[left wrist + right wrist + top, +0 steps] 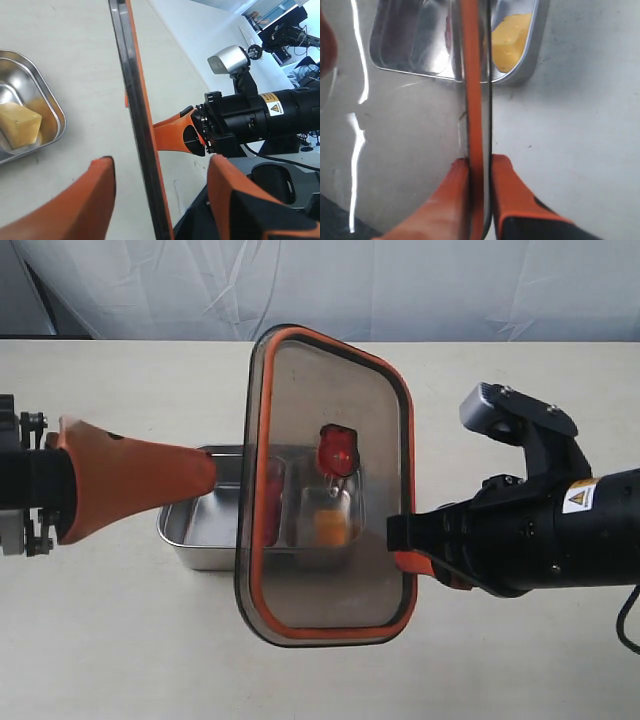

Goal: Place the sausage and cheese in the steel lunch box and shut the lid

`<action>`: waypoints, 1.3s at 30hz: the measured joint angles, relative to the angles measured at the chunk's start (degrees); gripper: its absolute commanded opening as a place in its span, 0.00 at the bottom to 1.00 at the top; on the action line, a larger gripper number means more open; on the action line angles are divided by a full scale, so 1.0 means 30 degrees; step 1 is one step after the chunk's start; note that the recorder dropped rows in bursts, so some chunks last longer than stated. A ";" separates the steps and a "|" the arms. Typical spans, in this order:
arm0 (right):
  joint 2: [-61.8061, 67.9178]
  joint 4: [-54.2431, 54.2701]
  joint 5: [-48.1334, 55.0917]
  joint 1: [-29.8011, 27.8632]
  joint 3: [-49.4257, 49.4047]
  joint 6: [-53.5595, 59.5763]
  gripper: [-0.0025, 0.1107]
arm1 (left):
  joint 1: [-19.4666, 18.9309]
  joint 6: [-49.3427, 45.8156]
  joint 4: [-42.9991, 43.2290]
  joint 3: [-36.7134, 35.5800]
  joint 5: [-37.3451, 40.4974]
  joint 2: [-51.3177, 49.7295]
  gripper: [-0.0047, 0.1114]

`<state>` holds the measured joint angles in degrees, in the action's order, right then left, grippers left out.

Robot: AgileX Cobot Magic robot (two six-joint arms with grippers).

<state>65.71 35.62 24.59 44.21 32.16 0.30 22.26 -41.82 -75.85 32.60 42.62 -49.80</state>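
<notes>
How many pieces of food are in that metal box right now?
2. The yellow cheese sits at the box's right end; the red sausage lies just left of it, both seen through the raised lid. The lid may hide more.

One steel lunch box (188,530); inside it, one sausage (272,502) and one cheese (331,528); over it, one lid (330,592); flanking it, my two grippers: left gripper (210,472), right gripper (406,561).

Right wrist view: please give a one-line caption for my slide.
Right gripper grips the lid by its rim over the steel lunch box holding the cheese.
</notes>
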 measured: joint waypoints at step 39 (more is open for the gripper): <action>0.0000 0.3264 0.0765 0.0000 0.0872 0.3263 0.01 | 0.0000 -0.1119 -0.1121 0.0000 0.0002 0.0000 0.50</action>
<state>65.71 45.41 26.88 44.21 34.77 10.09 22.26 -45.18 -79.22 32.60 42.62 -49.80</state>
